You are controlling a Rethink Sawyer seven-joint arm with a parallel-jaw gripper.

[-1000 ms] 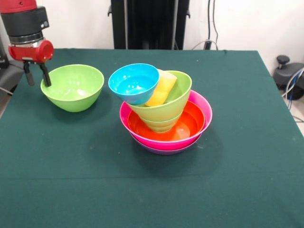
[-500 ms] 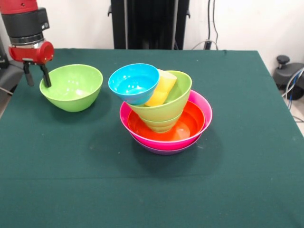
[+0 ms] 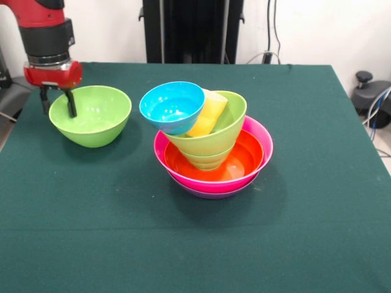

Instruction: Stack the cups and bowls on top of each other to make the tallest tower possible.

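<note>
The rim of a lone lime green bowl (image 3: 90, 116) at the table's (image 3: 305, 232) left is straddled by the gripper (image 3: 58, 102), one finger inside and one outside, not yet clamped on it; the tower (image 3: 211, 149) is seen at centre: pink bowl (image 3: 259, 137), orange bowl (image 3: 244, 159), green bowls (image 3: 226, 131), a tilted sky blue bowl (image 3: 171, 107) beside a yellow cup (image 3: 209, 113).

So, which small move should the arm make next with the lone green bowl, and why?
Probably close the fingers on the lone green bowl's rim. The hand straddles its rim, one finger inside and one outside, but the bowl is not gripped yet. The tower stands apart beside it, with a tilted blue bowl on top, so height is needed before moving sideways.
</note>
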